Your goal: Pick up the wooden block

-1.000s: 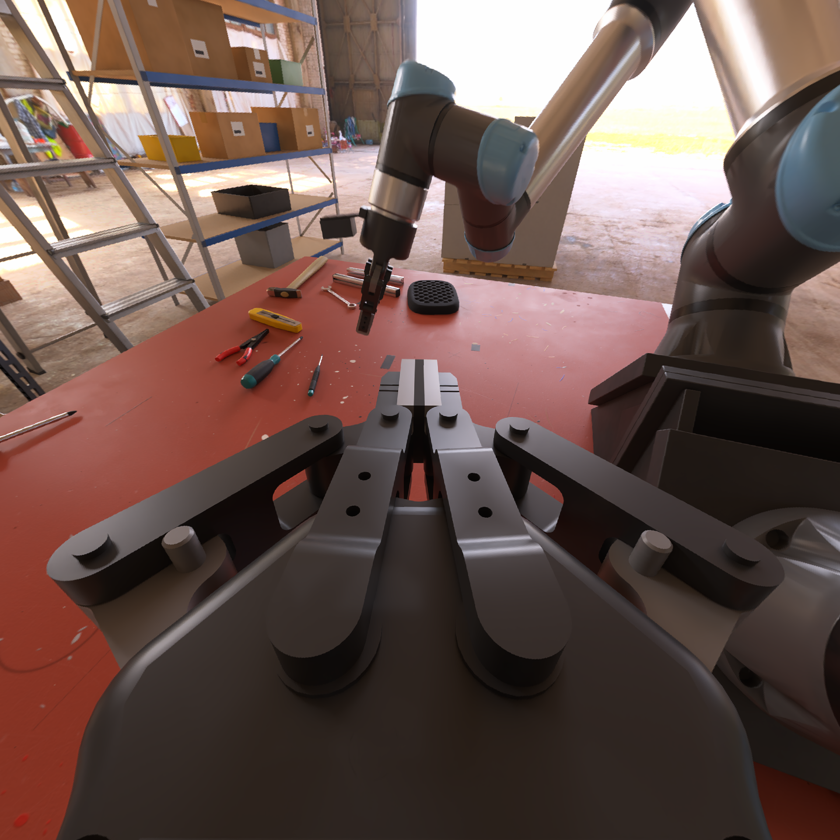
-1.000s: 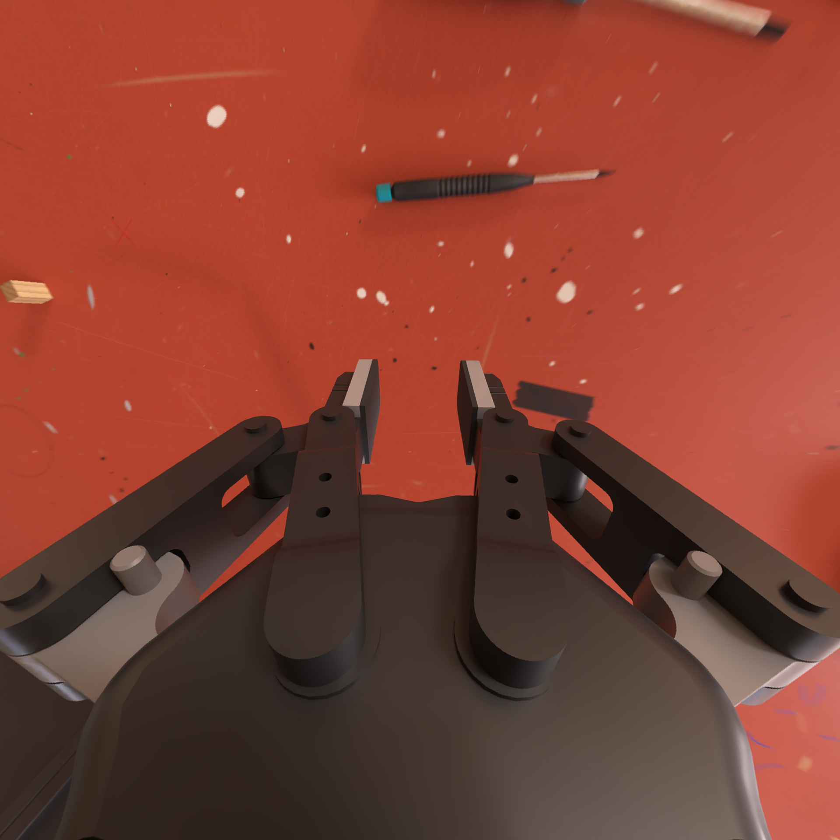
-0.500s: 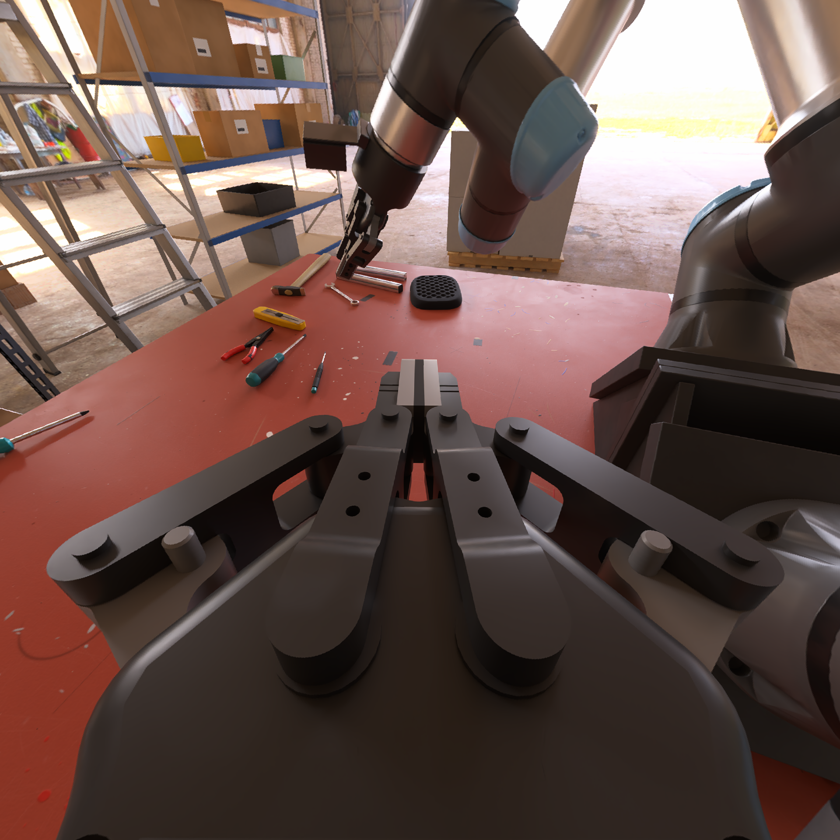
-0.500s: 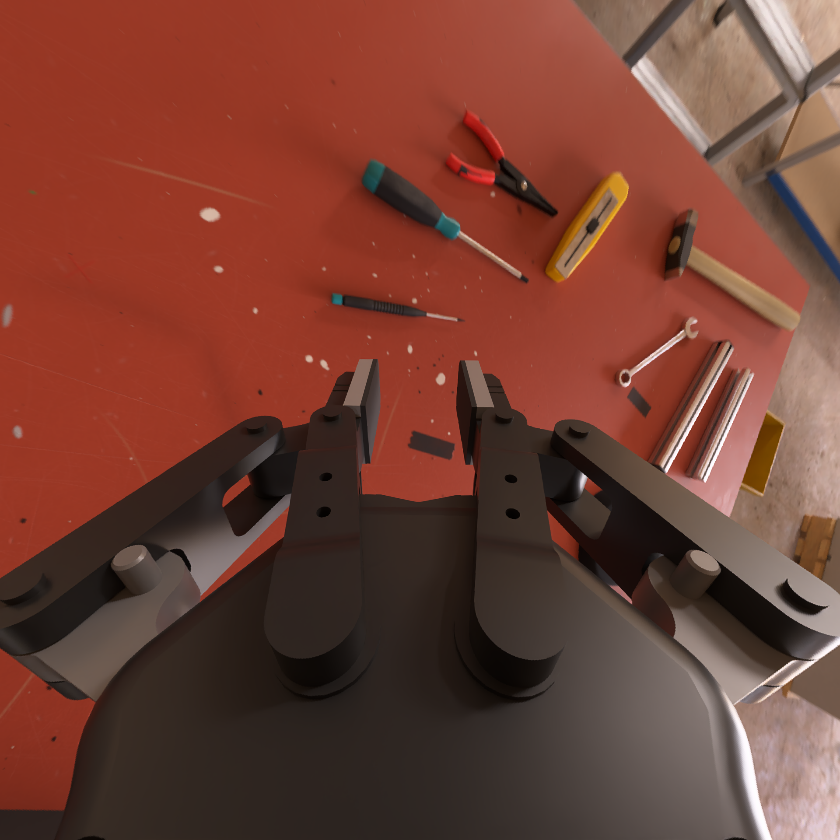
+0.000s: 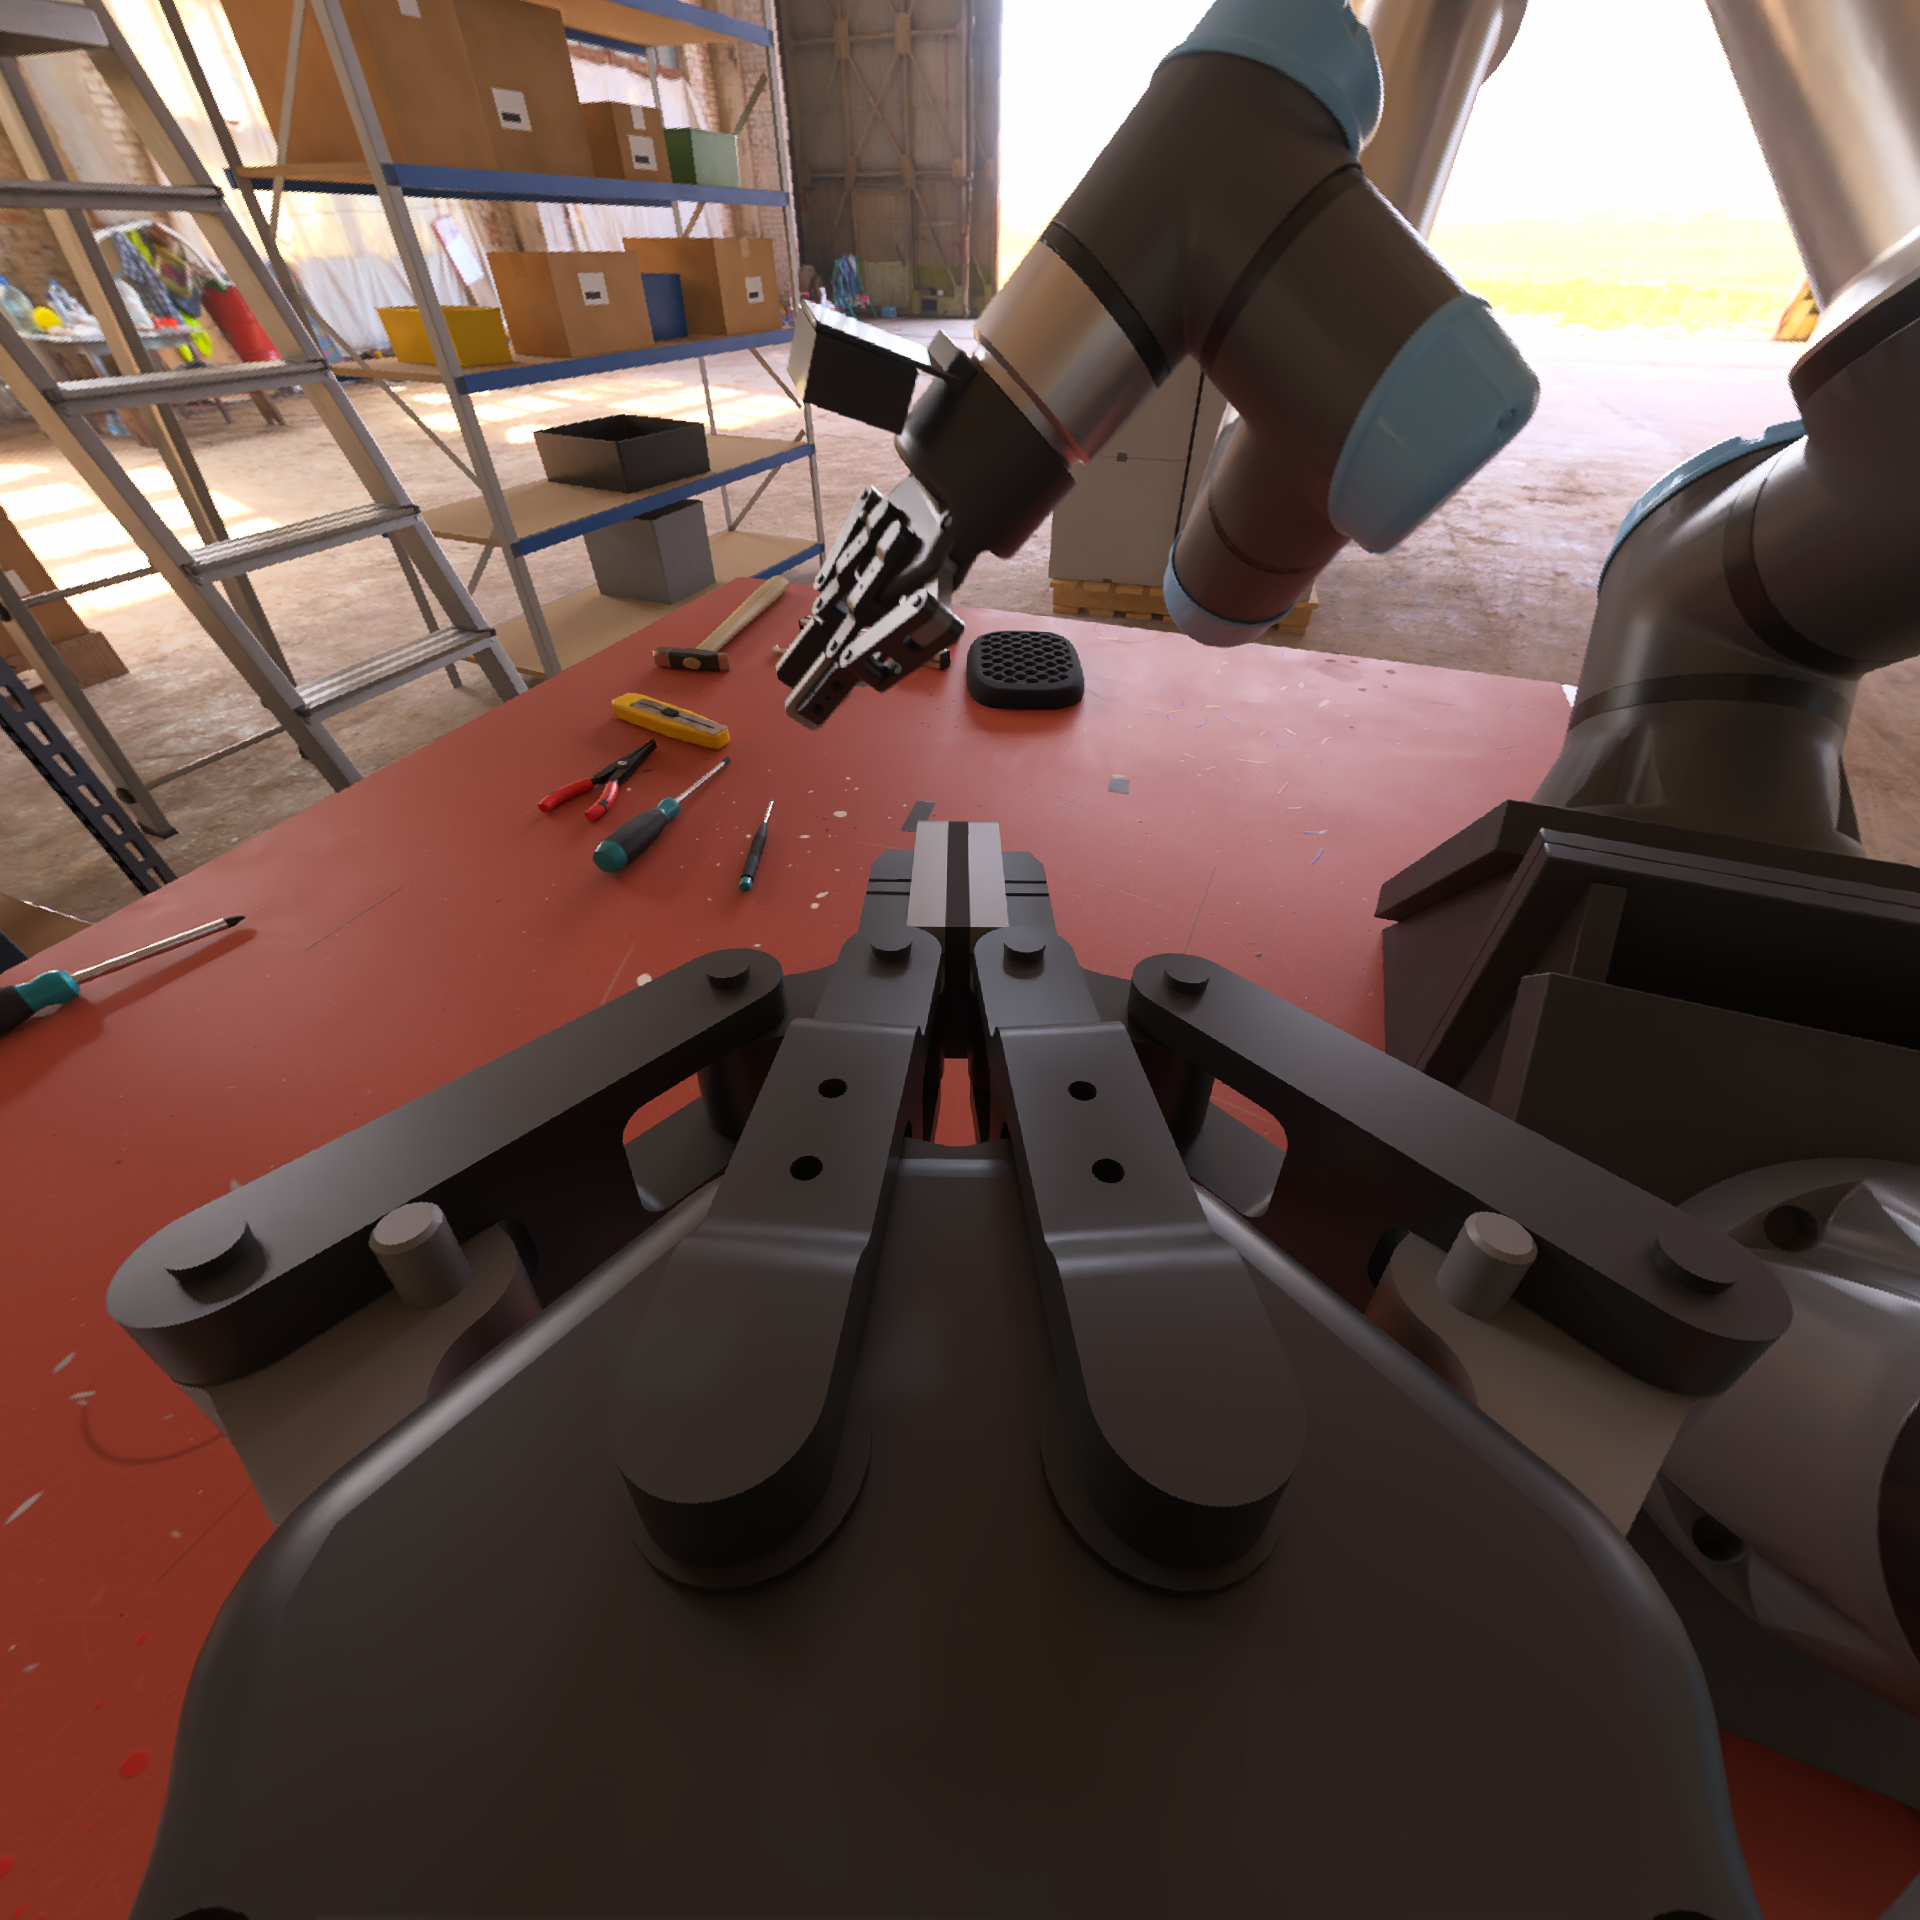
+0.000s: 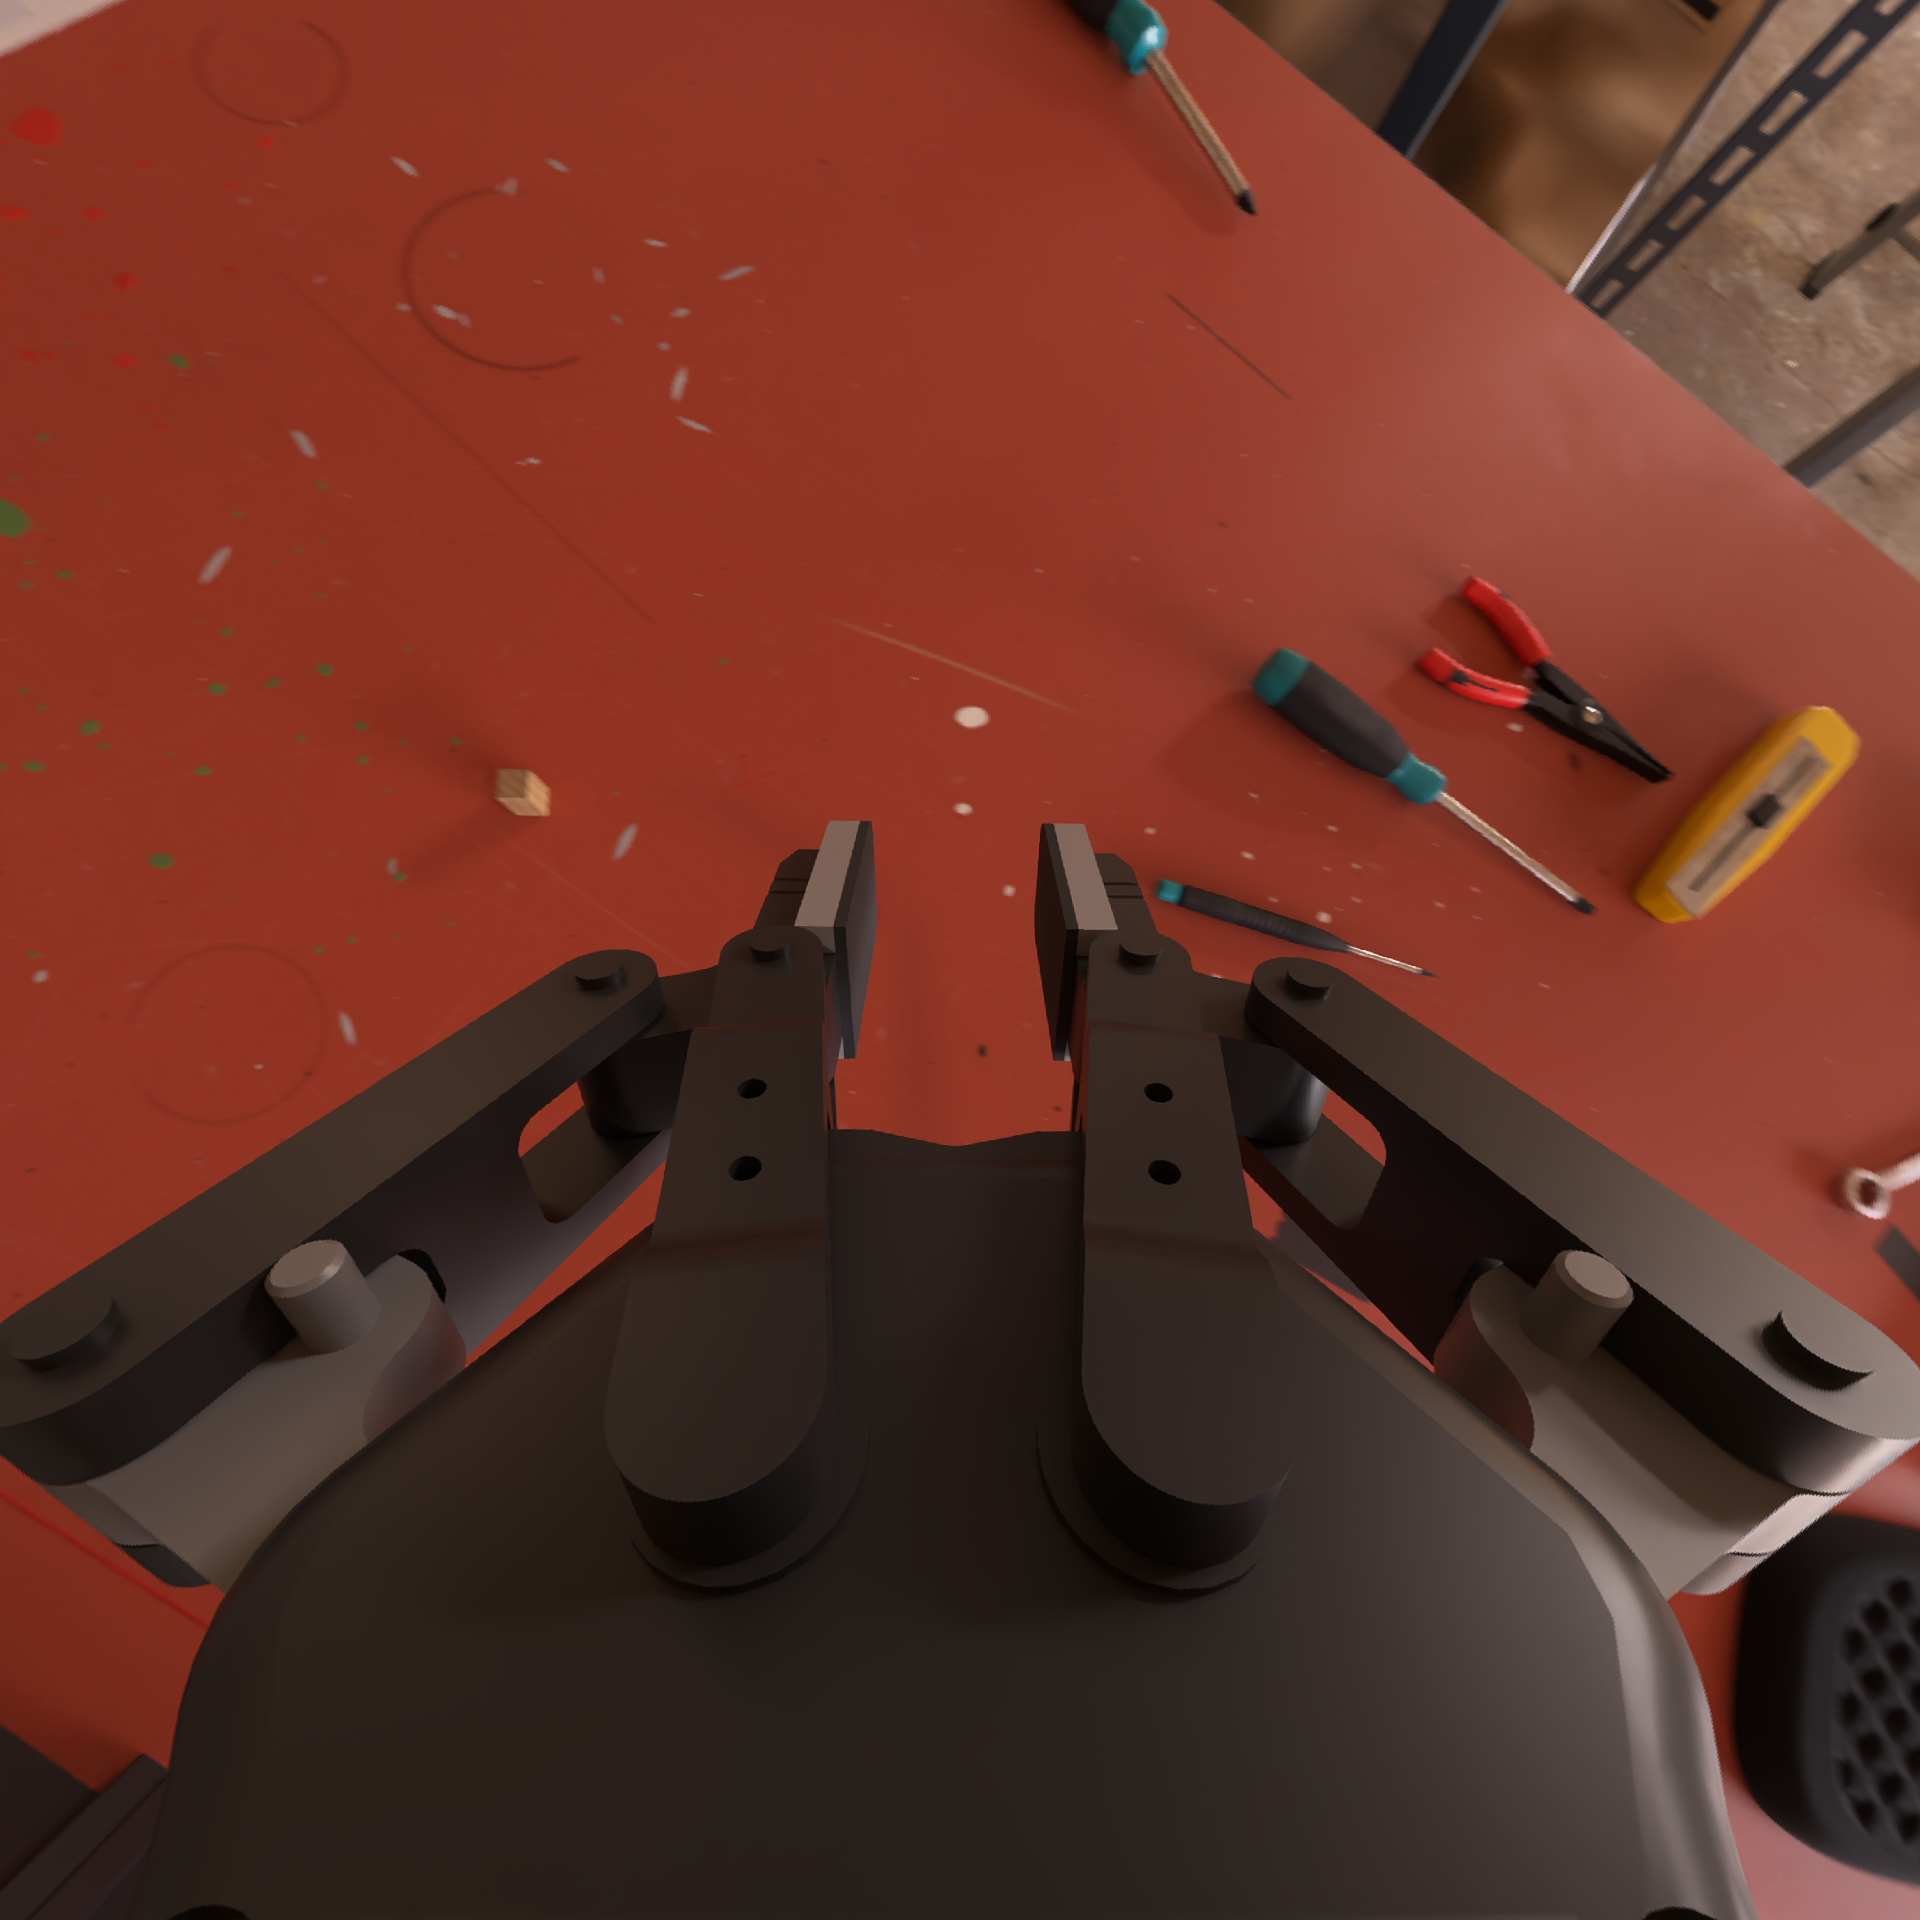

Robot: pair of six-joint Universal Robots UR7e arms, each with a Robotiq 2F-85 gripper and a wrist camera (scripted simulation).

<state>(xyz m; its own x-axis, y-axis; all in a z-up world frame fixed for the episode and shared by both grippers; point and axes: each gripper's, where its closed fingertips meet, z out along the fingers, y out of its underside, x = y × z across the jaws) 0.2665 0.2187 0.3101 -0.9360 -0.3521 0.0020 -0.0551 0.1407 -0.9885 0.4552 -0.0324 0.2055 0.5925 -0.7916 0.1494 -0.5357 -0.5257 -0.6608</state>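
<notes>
A small light wooden block (image 6: 523, 792) lies on the red table (image 6: 831, 416), left of and a little beyond my right gripper (image 6: 956, 883). That gripper is open and empty, high above the table, apart from the block. In the left wrist view the right gripper (image 5: 831, 691) hangs tilted over the far part of the table. My left gripper (image 5: 956, 873) is shut with nothing between its pads, low over the table (image 5: 416, 987). The block does not show in the left wrist view.
Tools lie to the right: a small screwdriver (image 6: 1288, 927), a large teal-and-black screwdriver (image 6: 1403, 774), red pliers (image 6: 1538, 681), a yellow utility knife (image 6: 1751, 816), a black perforated pad (image 6: 1860, 1704). Another screwdriver (image 6: 1184, 94) lies near the far edge. Ladder and shelves stand beyond the table.
The right gripper has swung round and tilted, so the wooden block is in its view again at the left and the tools sit to the right. The left gripper has moved a little.
</notes>
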